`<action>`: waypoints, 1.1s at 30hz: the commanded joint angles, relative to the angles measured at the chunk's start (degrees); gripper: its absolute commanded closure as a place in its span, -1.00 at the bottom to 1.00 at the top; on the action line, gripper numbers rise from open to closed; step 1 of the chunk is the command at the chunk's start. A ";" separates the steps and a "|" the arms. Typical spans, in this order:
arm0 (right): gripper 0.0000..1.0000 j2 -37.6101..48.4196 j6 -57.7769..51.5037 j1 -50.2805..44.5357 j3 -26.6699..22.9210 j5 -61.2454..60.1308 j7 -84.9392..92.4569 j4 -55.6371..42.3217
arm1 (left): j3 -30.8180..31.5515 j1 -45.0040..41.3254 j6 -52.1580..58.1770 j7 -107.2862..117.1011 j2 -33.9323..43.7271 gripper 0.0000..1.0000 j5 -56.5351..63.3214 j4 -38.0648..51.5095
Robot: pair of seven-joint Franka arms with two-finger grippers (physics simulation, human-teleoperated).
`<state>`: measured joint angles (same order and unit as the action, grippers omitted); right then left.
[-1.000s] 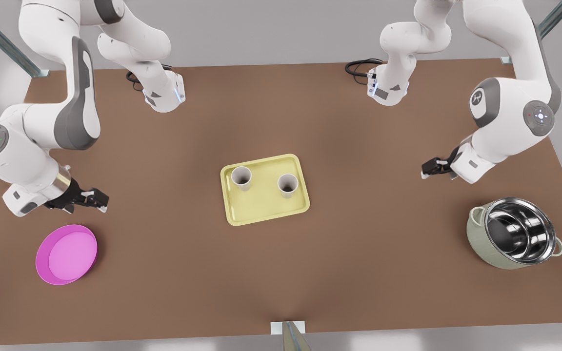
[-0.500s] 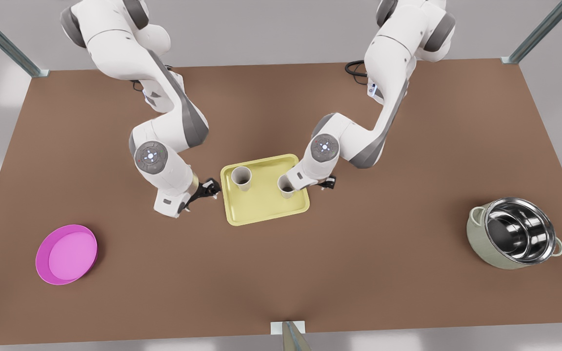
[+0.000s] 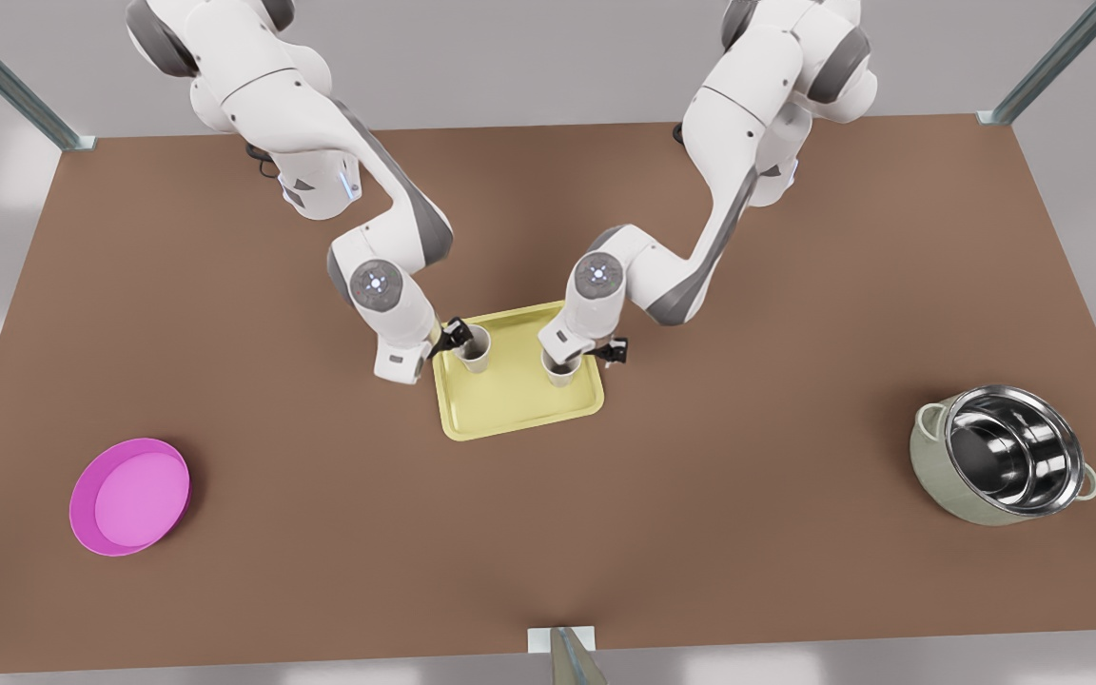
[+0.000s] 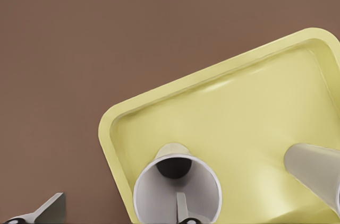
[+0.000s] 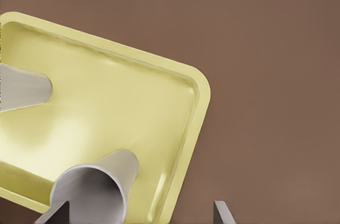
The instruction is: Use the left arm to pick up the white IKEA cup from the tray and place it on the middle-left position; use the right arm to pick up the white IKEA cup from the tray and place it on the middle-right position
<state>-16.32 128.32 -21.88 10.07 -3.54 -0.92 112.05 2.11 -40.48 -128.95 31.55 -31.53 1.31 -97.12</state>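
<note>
Cups (image 3: 475,347) upright on tray (image 3: 519,404), pink plate (image 3: 129,496), pot (image 3: 1003,466) well apart

Pale yellow tray (image 3: 519,409) lies flat on the brown worktop (image 3: 320,533). Two white cups stand upright in it: one (image 3: 475,347) at the left jaws, the other (image 3: 559,366) at the right jaws.

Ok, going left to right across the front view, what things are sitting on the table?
Pink plate → cup on the front view's left, with the left gripper at it → cup on the front view's right, with the right gripper at it → grey-green pot. Both cups stand on the yellow tray.
</note>
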 commanded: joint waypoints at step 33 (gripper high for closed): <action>0.20 -6.36 15.82 -3.69 1.27 -0.06 -0.93 10.11 | -0.61 33.19 -1.74 -42.98 1.21 0.78 -1.13 -0.27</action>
<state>-22.76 143.84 -25.62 11.39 -3.87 -1.26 122.25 1.44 -7.58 -129.27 24.94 -30.01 1.60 -97.35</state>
